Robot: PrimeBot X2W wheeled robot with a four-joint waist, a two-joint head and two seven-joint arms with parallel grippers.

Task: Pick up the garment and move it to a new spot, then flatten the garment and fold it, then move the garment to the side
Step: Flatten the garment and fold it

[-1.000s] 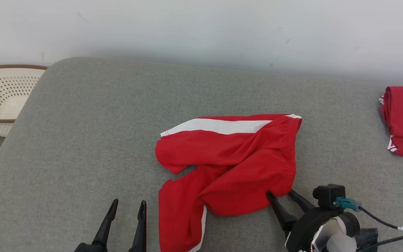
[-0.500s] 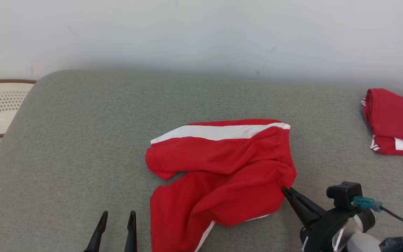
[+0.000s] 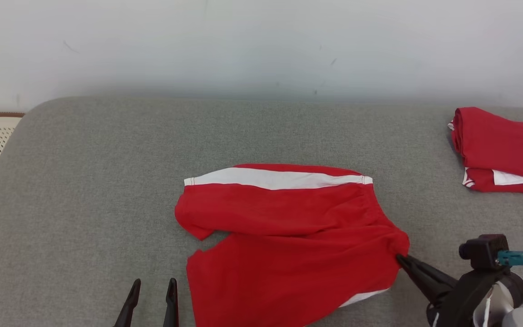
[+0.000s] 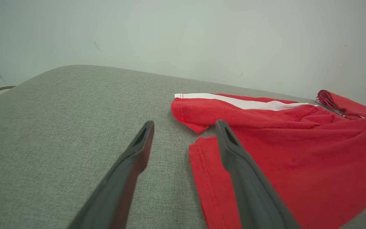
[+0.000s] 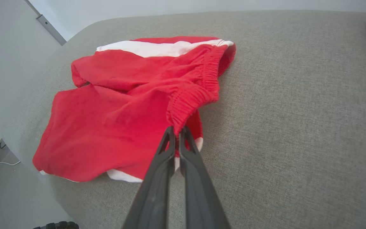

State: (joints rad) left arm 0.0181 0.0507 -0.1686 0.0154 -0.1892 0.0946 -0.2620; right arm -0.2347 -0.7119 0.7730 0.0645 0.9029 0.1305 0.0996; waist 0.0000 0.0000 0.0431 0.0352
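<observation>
From my right wrist I see my right gripper (image 5: pixel 177 132) pinching the elastic waistband (image 5: pixel 191 100) of the red shorts (image 5: pixel 116 117); from my head, my left gripper (image 3: pixel 154 282) spread, empty.

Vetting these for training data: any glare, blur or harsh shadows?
Head view: soft even light, no glare, shorts sharp. Left wrist view: wide lens makes the left gripper loom large. Right wrist view: sharp, only a faint shadow under the shorts' hem.
</observation>
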